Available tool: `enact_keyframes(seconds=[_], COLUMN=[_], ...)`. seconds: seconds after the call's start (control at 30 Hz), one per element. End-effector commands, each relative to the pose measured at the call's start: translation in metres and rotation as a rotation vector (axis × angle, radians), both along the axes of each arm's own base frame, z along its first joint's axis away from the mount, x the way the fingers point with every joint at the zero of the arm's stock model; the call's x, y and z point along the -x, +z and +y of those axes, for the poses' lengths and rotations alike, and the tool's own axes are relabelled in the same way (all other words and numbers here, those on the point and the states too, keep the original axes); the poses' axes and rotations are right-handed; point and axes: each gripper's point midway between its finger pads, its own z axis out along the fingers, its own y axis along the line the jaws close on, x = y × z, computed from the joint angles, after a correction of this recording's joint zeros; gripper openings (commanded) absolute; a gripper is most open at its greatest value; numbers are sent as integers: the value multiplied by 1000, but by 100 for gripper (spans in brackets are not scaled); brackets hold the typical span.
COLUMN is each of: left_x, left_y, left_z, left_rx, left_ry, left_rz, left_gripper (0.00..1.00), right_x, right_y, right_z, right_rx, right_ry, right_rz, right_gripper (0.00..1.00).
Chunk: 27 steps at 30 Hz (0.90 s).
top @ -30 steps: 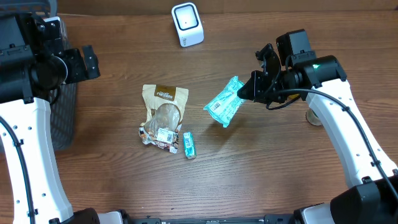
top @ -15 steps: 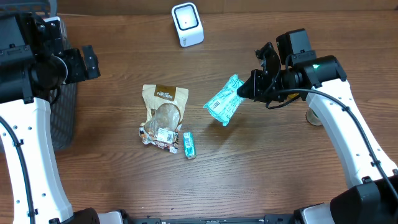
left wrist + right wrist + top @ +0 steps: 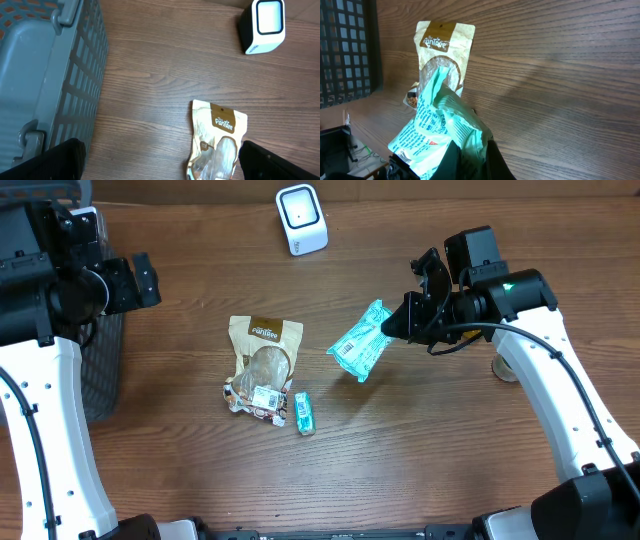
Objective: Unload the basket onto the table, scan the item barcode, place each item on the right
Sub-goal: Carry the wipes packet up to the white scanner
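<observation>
Reading "Pantree" on tan pkg

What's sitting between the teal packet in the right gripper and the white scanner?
Nothing visible. The right gripper holds the teal packet, and only bare table lies between it and the white scanner. The brown pouch and small teal bar lie lower left, off that line.

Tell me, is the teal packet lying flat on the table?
No, the right end effector is shut on one end of the teal packet and holds it up in the air.
</observation>
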Motion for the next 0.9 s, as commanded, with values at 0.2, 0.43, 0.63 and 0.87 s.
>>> enact_keyframes(seconds=[0.2, 0.43, 0.63, 0.87], left_x=[-2, -2, -2, -1], left_y=[4, 4, 4, 3], left_z=[0, 0, 0, 0], left_rx=[0, 0, 0, 0], left_ry=[3, 3, 3, 4], left_rz=[-11, -11, -11, -9], left_gripper=[100, 100, 99, 99], right_x=[-3, -11, -45, -94], right_y=[8, 27, 130, 180], right_z=[4, 5, -26, -1], right_rx=[-22, -32, 196, 352], right_ry=[11, 7, -116, -123], right_rz=[-25, -75, -332, -629], right_gripper=[4, 4, 4, 4])
